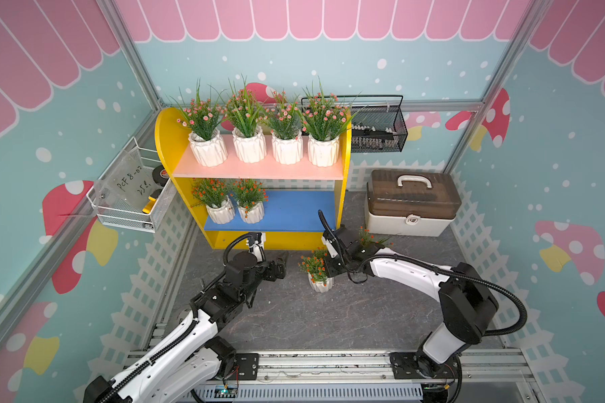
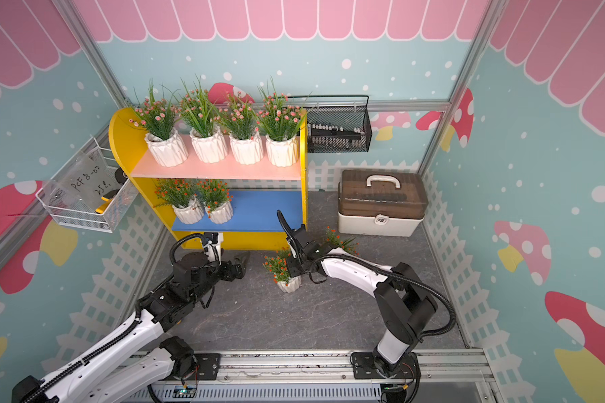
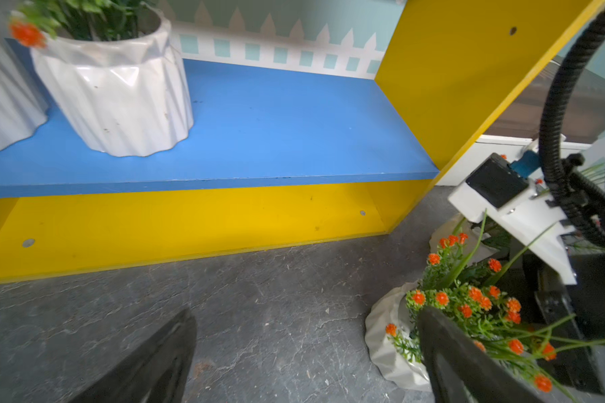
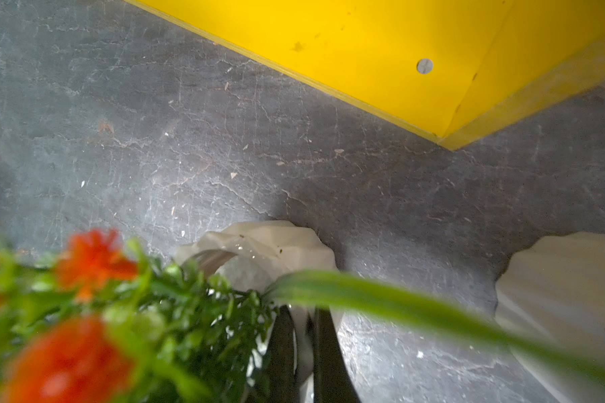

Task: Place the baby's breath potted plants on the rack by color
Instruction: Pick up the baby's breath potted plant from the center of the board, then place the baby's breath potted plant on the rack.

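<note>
The rack [image 1: 165, 139] holds several pink baby's breath potted plants [image 1: 248, 139] on its pink board. Two orange ones [image 1: 220, 206] stand at the left of the blue board [image 1: 294, 209]. Another orange plant [image 1: 315, 274] [image 3: 388, 335] leans on the floor in front of the rack. My right gripper [image 4: 303, 310] [image 1: 327, 270] is shut on its pot rim [image 4: 259, 251]. One more orange plant [image 1: 370, 238] [image 4: 566, 279] stands behind the right arm. My left gripper [image 3: 306, 314] [image 1: 281, 260] is open over bare floor by the rack's base, holding nothing.
A brown-lidded white box [image 1: 413, 204] sits on the floor right of the rack. A black mesh basket [image 1: 378, 129] hangs on the back wall and a white wire basket [image 1: 130, 199] on the left wall. The right half of the blue board [image 3: 276, 122] is bare.
</note>
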You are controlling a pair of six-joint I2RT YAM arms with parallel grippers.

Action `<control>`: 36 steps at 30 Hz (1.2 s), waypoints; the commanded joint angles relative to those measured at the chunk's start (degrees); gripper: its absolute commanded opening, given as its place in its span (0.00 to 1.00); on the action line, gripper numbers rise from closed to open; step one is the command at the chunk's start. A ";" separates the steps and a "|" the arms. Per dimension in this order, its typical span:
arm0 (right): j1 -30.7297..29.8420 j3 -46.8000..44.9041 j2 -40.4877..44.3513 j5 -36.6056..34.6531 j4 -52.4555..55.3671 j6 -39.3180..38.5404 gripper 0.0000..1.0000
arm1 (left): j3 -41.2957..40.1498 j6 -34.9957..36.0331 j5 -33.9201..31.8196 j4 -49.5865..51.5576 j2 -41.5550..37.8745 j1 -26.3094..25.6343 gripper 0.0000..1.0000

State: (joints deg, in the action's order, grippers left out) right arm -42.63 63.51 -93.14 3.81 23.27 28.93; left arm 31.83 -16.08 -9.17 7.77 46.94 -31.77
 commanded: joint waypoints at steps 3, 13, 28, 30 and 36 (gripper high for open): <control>2.18 -0.65 5.70 6.82 -1.90 -1.48 0.00 | -2.14 2.28 5.70 -7.01 0.39 -0.81 0.97; 4.57 0.52 9.20 11.07 -1.70 -2.12 0.00 | -2.19 6.08 7.20 -7.77 4.13 -4.10 0.96; 6.13 3.77 10.46 12.92 0.16 -3.26 0.00 | -1.06 11.71 10.31 -8.30 8.23 -11.32 0.96; 6.09 3.73 10.60 13.26 -0.10 -3.17 0.00 | -0.87 12.18 10.64 -9.01 9.05 -12.29 0.96; 6.12 2.97 10.79 15.28 -2.00 -2.27 0.00 | -0.10 12.23 12.12 -12.99 12.62 -14.25 0.96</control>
State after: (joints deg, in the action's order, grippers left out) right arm -36.73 64.66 -85.08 15.97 25.50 26.41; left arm 30.26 -5.19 1.32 -1.78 58.35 -45.23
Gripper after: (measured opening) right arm 0.061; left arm 0.960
